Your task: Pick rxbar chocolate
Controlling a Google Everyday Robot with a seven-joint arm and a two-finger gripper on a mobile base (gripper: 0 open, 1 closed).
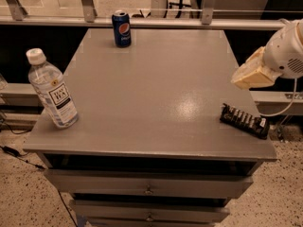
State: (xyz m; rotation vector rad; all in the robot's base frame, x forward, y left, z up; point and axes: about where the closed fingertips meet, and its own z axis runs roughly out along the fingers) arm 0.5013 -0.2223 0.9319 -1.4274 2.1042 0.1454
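Risk sat at the table (151, 103) edge, lower right: my pincer (244, 77), hovering apart above the chocolate bar (244, 121), whether clenched or released I couldn't tell, could knock it off.

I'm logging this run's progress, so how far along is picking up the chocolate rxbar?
Nothing looks finished: the rxbar chocolate lies flat on the table near its front right corner, not lifted. In hand: the gripper hovers above the table's right edge, apart from the bar, with nothing seen in it. Left: come down onto the bar, close on it and lift it.
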